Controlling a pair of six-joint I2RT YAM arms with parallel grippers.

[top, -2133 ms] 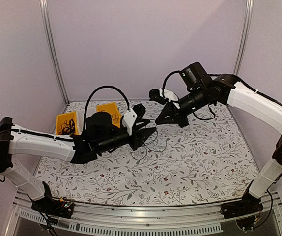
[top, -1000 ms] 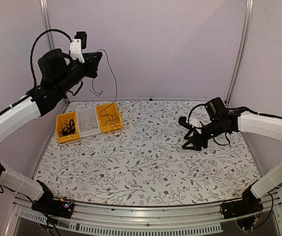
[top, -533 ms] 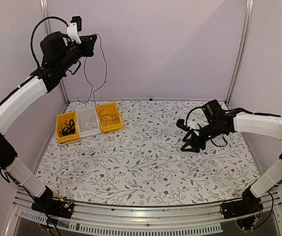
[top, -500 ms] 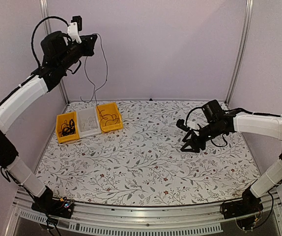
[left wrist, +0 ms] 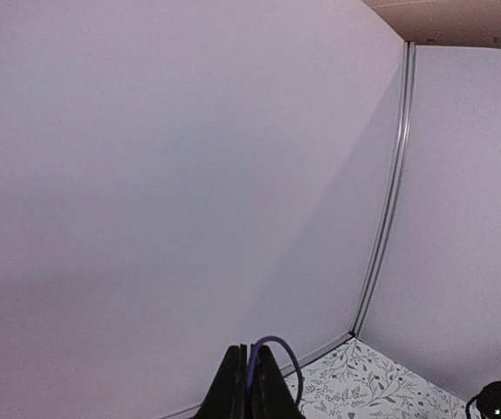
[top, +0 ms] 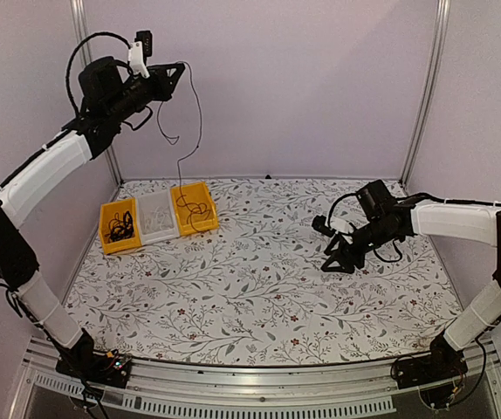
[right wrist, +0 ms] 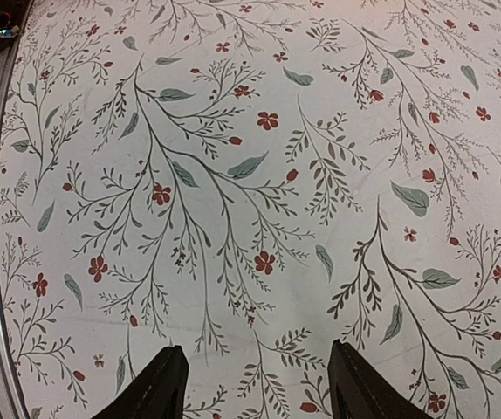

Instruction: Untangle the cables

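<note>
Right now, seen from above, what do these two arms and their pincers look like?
The left arm and the right arm match: smooth white shells on the long segments, black joints and wrists. A thick black cable loops beside each wrist. The left gripper and right gripper each end in two tapered black fingers.

Table [top: 250, 288] middle open; bins [top: 156, 216] block far-left corner, cable [top: 200, 113] hangs above them, right gripper [top: 333, 264] low at right.

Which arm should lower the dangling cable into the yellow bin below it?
Left: the left gripper is shut on the cable above that yellow bin; the right gripper is open, far off.
</note>
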